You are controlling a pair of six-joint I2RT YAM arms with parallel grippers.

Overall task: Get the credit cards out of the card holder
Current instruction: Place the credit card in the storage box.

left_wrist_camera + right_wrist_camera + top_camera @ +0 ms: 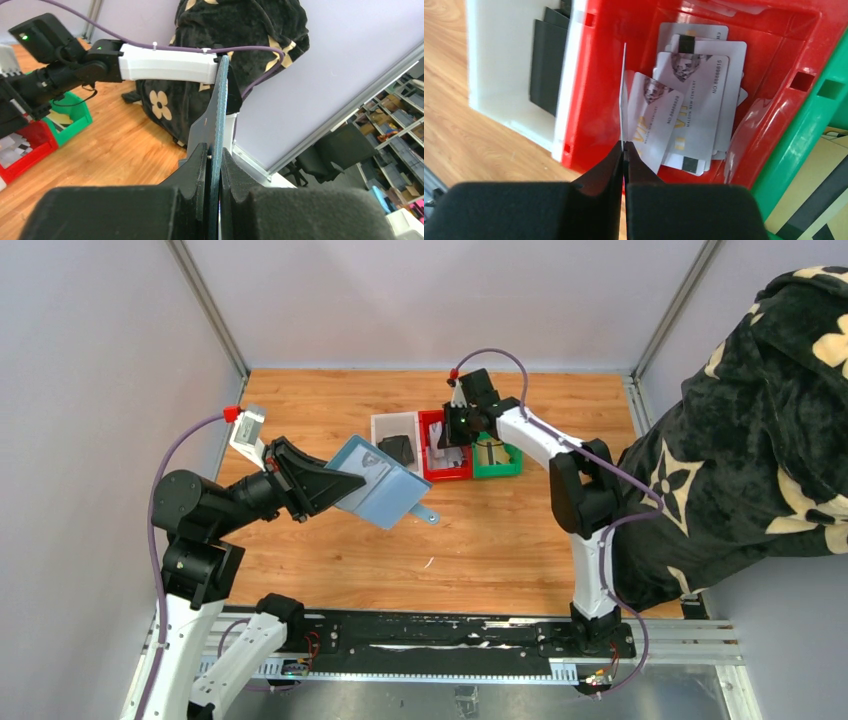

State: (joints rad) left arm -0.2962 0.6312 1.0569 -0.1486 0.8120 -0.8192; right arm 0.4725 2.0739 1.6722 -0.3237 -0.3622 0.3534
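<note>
My left gripper [335, 485] is shut on the teal-blue card holder [378, 482] and holds it open above the table, its small tab hanging at the lower right. In the left wrist view the holder [218, 115] shows edge-on between the jaws. My right gripper [447, 445] is over the red bin [447, 473] and is shut on one credit card [624, 95], seen edge-on, held upright above several whitish credit cards [696, 95] lying in the red bin [594, 75].
A white bin [385, 425] with a black wallet [398, 448] stands left of the red bin, and a green bin [500, 468] stands right of it. A dark flowered blanket [760, 430] is at the right edge.
</note>
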